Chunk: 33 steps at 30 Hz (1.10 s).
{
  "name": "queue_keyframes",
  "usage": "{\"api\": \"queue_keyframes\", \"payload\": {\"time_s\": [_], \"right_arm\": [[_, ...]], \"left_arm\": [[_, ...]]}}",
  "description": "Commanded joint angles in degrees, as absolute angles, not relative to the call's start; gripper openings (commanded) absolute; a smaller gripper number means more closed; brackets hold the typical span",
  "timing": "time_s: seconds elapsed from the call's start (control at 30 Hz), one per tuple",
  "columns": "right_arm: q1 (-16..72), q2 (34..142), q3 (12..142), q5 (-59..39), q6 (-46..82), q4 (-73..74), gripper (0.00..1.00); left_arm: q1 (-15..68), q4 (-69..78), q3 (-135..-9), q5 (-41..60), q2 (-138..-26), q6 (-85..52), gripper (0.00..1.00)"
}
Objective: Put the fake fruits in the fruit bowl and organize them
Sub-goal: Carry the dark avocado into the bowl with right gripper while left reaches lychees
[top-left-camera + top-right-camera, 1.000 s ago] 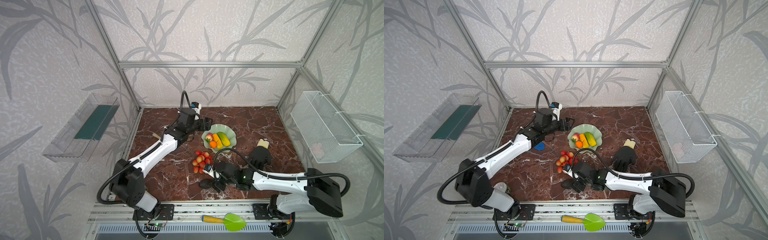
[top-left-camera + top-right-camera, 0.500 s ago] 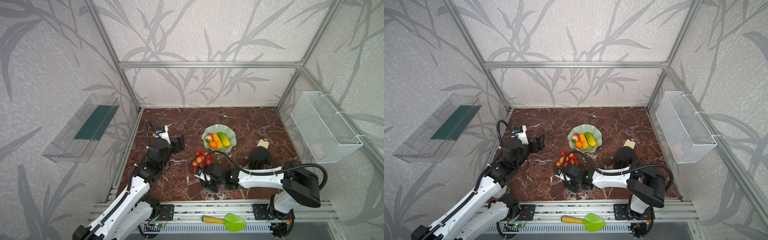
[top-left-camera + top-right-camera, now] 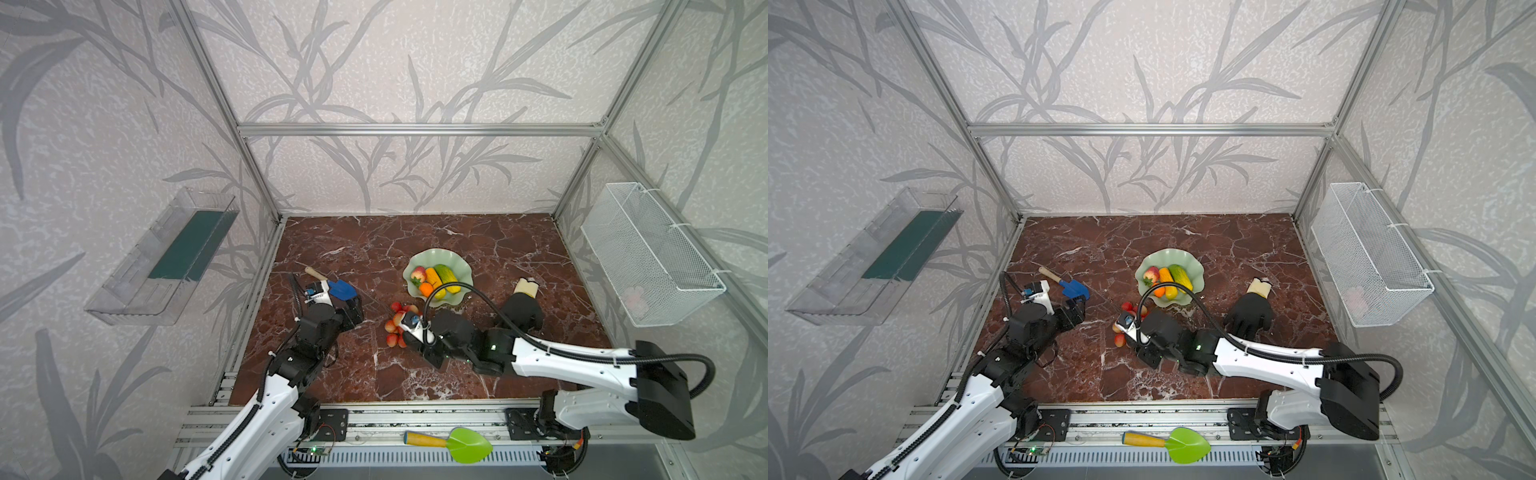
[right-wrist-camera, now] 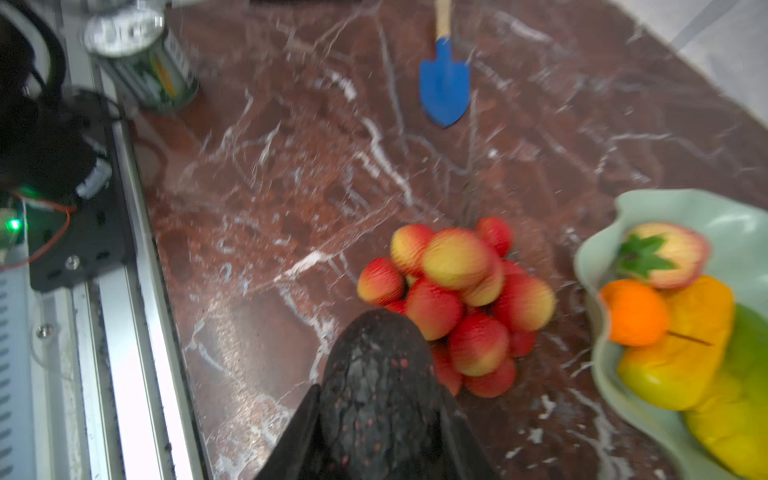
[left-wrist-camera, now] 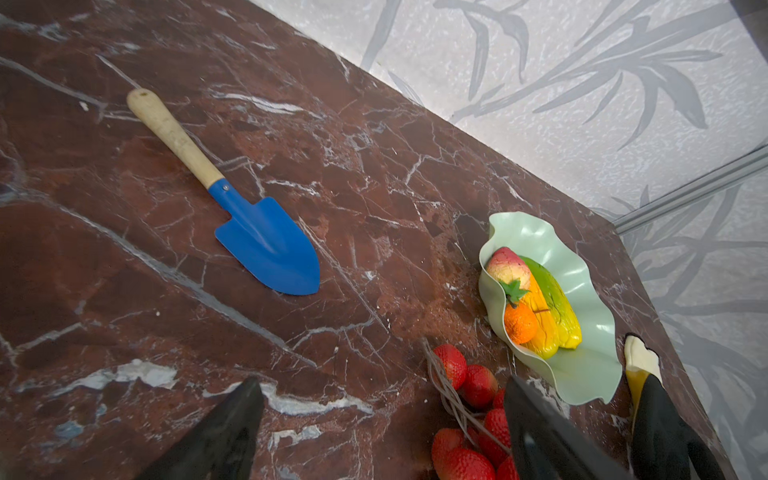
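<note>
The desk [image 3: 374,374] is a glossy red-brown slab veined in white like marble. On the wall past its right edge hangs a white wire mesh basket [image 3: 648,257]. Past its left edge hangs a clear plastic tray [image 3: 158,266].

Just right of the desk's middle sits the fruit bowl [image 3: 432,253], a smooth, pale mint, shallow dish with a wavy rim. Between it and the right edge lies a black glove [image 3: 521,309] with a cream cuff.

A blue trowel [image 5: 266,249] with a painted metal blade lies near the left edge, its wooden handle pointing to the back-left corner. A green trowel [image 3: 467,445] rests on the metal rail before the front edge.

The cluster of berries [image 4: 457,291], ribbed and red fading to yellow, lies on the desk just beside the bowl's front-left rim.

The right gripper [image 4: 380,415] is clamped on the avocado [image 4: 376,353], which is dark and pebbly, right next to the berries. The left gripper [image 5: 382,436] is spread wide and empty, near the blue trowel's blade.

In the bowl lie four fruits:
- a green-yellow oblong [image 5: 557,299]
- an orange-yellow oblong [image 5: 540,328]
- a strawberry [image 5: 509,266]
- a round orange [image 5: 520,323]

In both top views the right wrist hides the avocado and covers part of the berries. The right wrist view is blurred, but the avocado is held clear of the desk.
</note>
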<state>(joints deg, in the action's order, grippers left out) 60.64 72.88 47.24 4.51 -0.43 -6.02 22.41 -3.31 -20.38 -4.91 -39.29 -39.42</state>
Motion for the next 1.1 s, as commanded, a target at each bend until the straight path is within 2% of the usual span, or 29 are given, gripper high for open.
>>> {"api": "queue_keyframes", "payload": {"time_s": [0.0,0.2,0.53,0.63,0.77,0.83,0.9,1.07], "right_arm": [[50.43,73.42,51.31,6.50,3.12,-7.89,0.22],[37.45,83.46,58.28,3.83,5.14,-5.78,0.22],[31.84,96.45,62.70,2.86,6.45,-3.74,0.25],[31.79,97.42,62.03,3.16,7.35,-3.28,0.36],[31.68,95.71,60.98,3.27,7.84,-2.61,0.66],[31.66,93.01,59.78,3.55,7.86,-1.43,0.75],[31.71,89.51,58.52,4.23,7.74,-0.89,0.82],[31.69,80.25,54.61,5.49,7.56,-0.51,0.89]], "left_arm": [[21.97,2.19,-18.63,-0.72,-41.18,-43.84,0.84],[21.88,9.21,-18.50,6.64,-48.08,-45.93,0.76],[21.89,20.85,-19.44,15.34,-61.69,-48.60,0.72],[21.97,24.63,-19.99,17.51,-66.17,-49.95,0.68],[21.97,30.23,-20.61,19.49,-72.28,-51.68,0.64],[22.07,32.41,-21.03,19.82,-75.01,-52.26,0.63],[22.06,34.83,-21.72,20.58,-78.15,-52.79,0.60],[22.24,41.54,-23.12,21.79,-85.31,-55.25,0.55]]}}
